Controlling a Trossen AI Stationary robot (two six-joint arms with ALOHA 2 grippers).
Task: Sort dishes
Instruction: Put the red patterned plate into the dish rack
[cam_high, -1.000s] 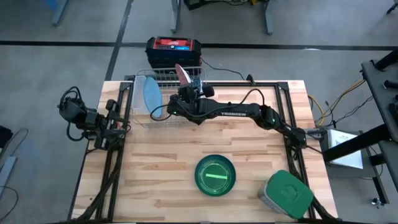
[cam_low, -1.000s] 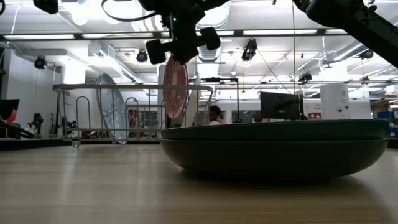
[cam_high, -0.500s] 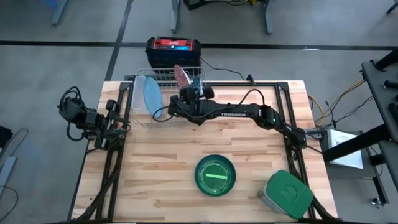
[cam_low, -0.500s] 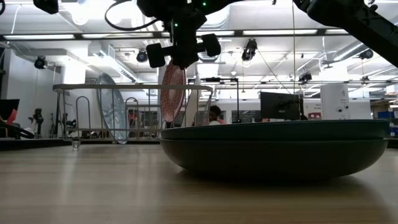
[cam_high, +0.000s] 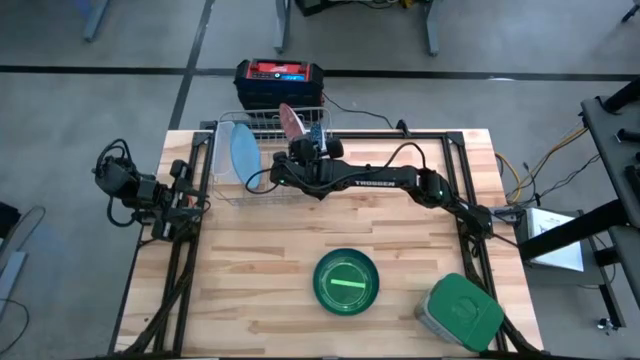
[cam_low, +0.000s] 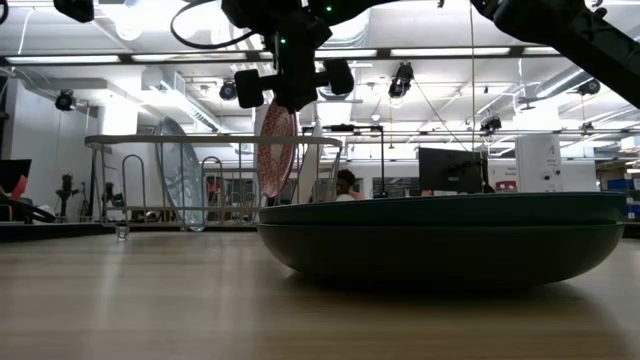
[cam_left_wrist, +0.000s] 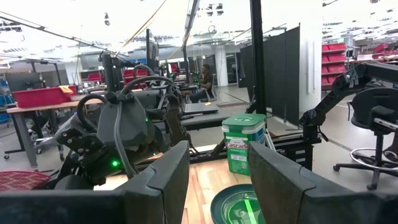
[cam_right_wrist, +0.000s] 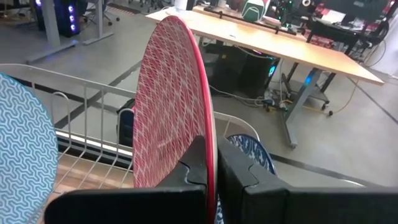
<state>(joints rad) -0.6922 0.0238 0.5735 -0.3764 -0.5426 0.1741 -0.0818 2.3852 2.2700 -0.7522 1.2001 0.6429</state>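
Observation:
A red patterned plate (cam_right_wrist: 171, 106) stands on edge over the wire rack (cam_high: 262, 125) at the table's far side, its lower part below the rack's top rail (cam_low: 200, 140). My right gripper (cam_right_wrist: 214, 168) is shut on it. A light blue plate (cam_high: 243, 153) stands upright in the rack's left part. A green bowl (cam_high: 347, 281) sits on the table near the front middle. My left gripper (cam_left_wrist: 217, 180) waits at the table's left edge, open with nothing between its fingers. My right gripper pinches the red plate's rim (cam_right_wrist: 210, 152) between its two fingers (cam_right_wrist: 196, 165), one on each face. The fingers come nearly level from the table's right side, slanting slightly down. The plate stands on edge, slightly tilted; whether its lower edge rests on the rack I cannot tell.
A dark blue patterned dish (cam_right_wrist: 249, 152) shows behind the red plate. A grey container with a green lid (cam_high: 460, 312) stands at the front right corner. A black and red box (cam_high: 280, 78) sits beyond the table's far edge. Bare wood lies between the rack and the bowl.
My right gripper has rolled a little at the wrist, staying shut on the red plate. The plate has tipped slightly more off upright, its lower edge swinging toward the light blue plate.

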